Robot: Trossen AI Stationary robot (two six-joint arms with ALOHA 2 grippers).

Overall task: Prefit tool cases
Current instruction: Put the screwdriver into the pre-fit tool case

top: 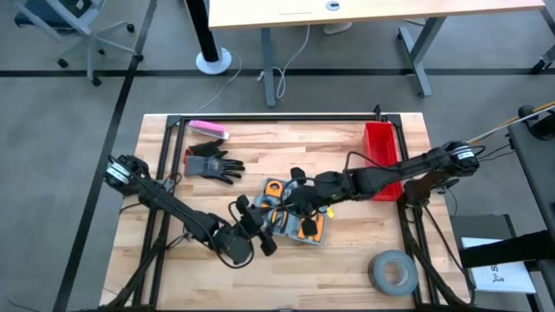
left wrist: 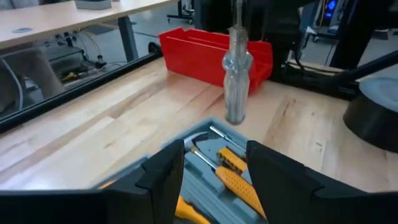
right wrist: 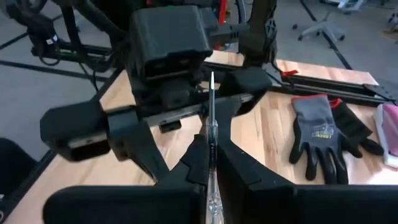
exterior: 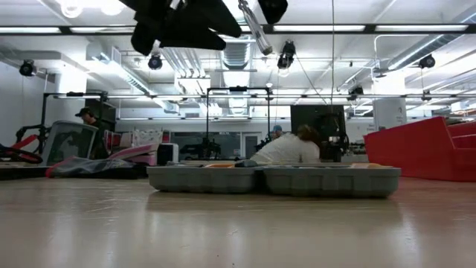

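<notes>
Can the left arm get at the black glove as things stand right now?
Probably yes. The black glove lies on the table's left side, partly under the grey glove. The left gripper is open and empty over the tool case, and no object stands between them.

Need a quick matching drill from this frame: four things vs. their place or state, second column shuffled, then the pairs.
Things:
1. tool case
2. screwdriver
3. red bin
4. grey tape roll

Places or states:
A. at the table's near right corner
B. held upright in the shut right end effector
C. lying open at mid-table, orange-handled tools inside
D. along the table's right edge, far side

Pairs: 1-C, 2-B, 3-D, 4-A
</notes>
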